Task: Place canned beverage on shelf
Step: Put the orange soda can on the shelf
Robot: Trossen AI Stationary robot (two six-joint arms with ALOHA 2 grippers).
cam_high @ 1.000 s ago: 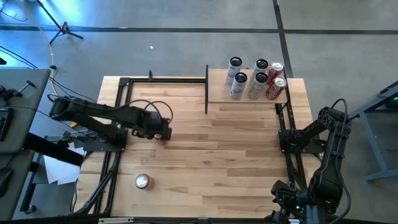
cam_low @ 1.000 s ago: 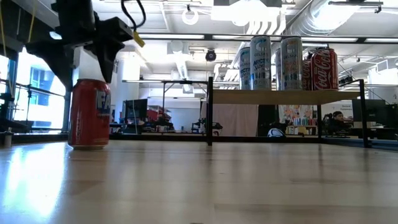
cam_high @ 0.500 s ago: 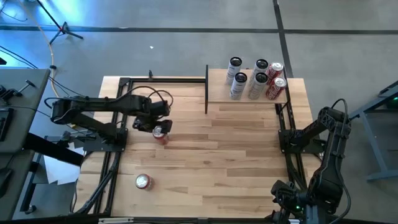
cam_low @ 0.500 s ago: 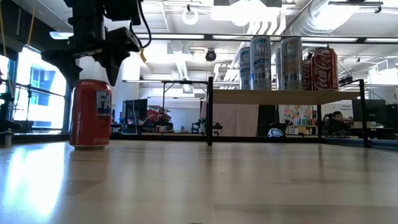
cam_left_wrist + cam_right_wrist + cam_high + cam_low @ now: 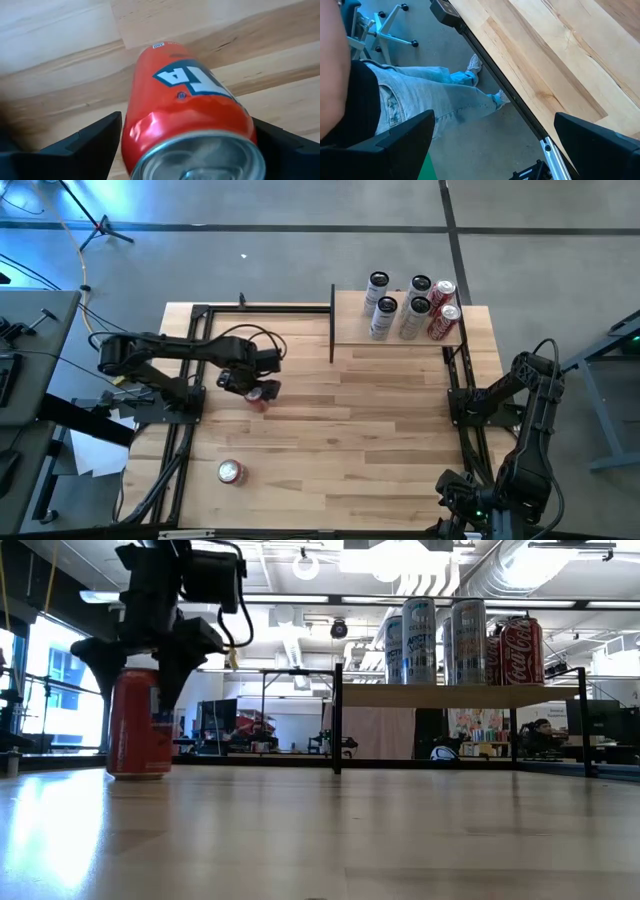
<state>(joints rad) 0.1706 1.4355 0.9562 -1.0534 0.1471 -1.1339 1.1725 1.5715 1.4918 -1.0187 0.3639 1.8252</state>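
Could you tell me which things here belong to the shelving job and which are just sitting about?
In play:
- orange can, upright on the table
- left gripper, fingers either side of that can
- shelf

Just there:
- six cans already on the shelf
- second red can near the table's front edge
- right gripper, parked open off the table's edge
- seated person's legs

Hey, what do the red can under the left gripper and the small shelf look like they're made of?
Red drink can: looks like thin painted metal, with a glossy dented wall and a bare silver lid. Small shelf: seemingly light wood, showing pale grain, on thin black posts, probably metal.
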